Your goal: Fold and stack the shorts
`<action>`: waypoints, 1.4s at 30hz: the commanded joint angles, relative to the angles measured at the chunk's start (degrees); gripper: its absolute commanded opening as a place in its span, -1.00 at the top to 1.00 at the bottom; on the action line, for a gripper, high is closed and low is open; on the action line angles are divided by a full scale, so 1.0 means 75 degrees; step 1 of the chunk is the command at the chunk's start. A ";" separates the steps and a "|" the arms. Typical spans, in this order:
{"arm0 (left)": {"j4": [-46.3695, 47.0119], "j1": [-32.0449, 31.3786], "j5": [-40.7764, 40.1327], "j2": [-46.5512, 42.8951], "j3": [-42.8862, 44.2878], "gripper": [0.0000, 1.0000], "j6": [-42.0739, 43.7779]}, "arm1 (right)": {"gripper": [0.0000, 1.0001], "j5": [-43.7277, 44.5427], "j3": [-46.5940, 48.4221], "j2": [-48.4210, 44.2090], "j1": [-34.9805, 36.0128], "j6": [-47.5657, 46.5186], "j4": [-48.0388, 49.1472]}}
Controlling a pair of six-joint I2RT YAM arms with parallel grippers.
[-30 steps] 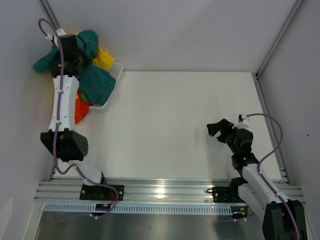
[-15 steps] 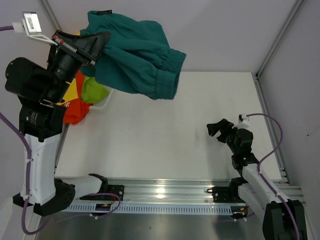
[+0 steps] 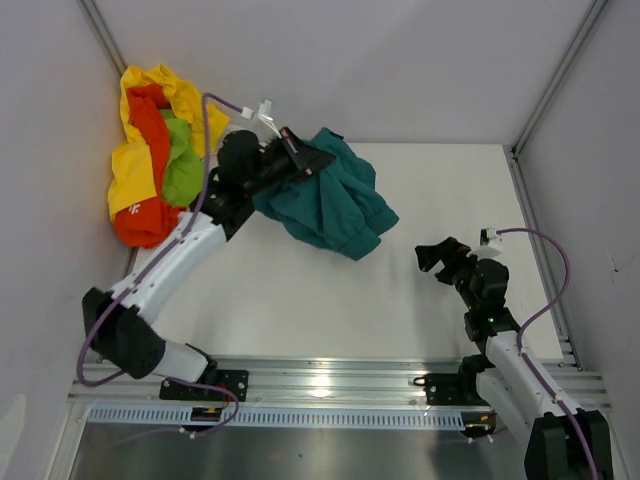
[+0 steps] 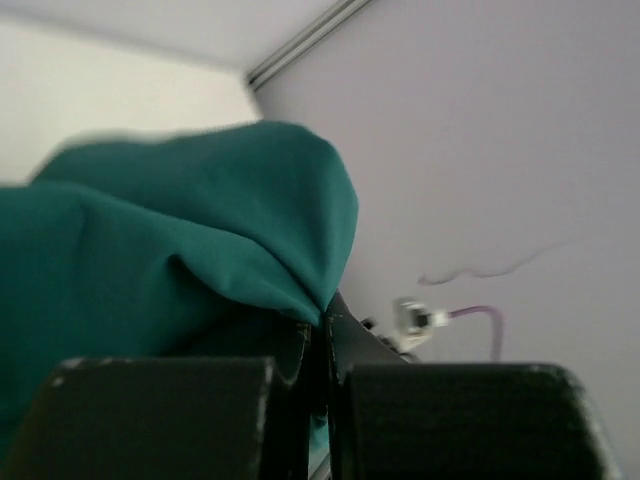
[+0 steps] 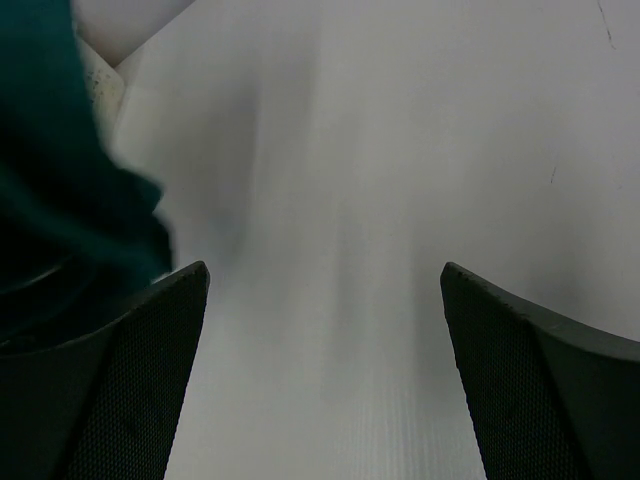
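While the yellow, orange-red and lime green shorts (image 3: 150,165) lie heaped in the far left corner, the left claw (image 3: 303,160) has carried the dark teal shorts (image 3: 330,205) away from that heap. Half a second ago they hung high and spread out beside the corner. Now they droop in a bunch over the far middle of the bench (image 3: 300,300); whether the cloth touches the surface, I cannot tell. I judge that the first pair is picked out and is about to be laid flat, with no fold begun.

The left wrist view shows the grip: the two fingers (image 4: 160,420) are pressed together on a ridge of teal cloth.

Further right, the right claw (image 3: 437,257) has not moved in the last second and hovers with its jaws wide apart, holding nothing. Its own camera shows bare bench between the fingers (image 5: 130,380) and teal cloth hanging at the left edge, outside them.
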 commanded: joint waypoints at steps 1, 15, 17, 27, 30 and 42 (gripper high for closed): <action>0.1613 -0.0080 0.0194 0.0290 -0.0302 1.00 -0.0394 | -0.99 0.0135 0.0096 -0.0158 -0.0049 -0.0075 0.0049; 0.1838 -0.0186 -0.0180 -0.0727 -0.2914 1.00 -0.0206 | -0.99 -0.0438 0.0014 -0.0123 -0.0014 -0.0157 0.0423; 0.1733 -0.0186 -0.0169 -0.1054 -0.3172 1.00 -0.0230 | -0.99 -0.0649 -0.0010 -0.0076 -0.0002 -0.0180 0.0622; -0.1451 0.0013 -0.1619 -0.0833 -0.2321 -0.98 0.1209 | -0.99 -0.1576 0.0259 0.0473 0.1075 -0.0859 0.1197; -0.2144 0.0002 -0.2428 -0.0997 -0.2073 -0.98 0.1456 | -0.98 -0.1798 0.0481 0.0894 0.1719 -0.1187 0.1349; -0.2580 -0.0034 -0.3075 -0.1514 -0.2541 -0.98 0.1727 | -0.89 -0.2912 0.1384 0.1927 0.3008 -0.1316 0.1046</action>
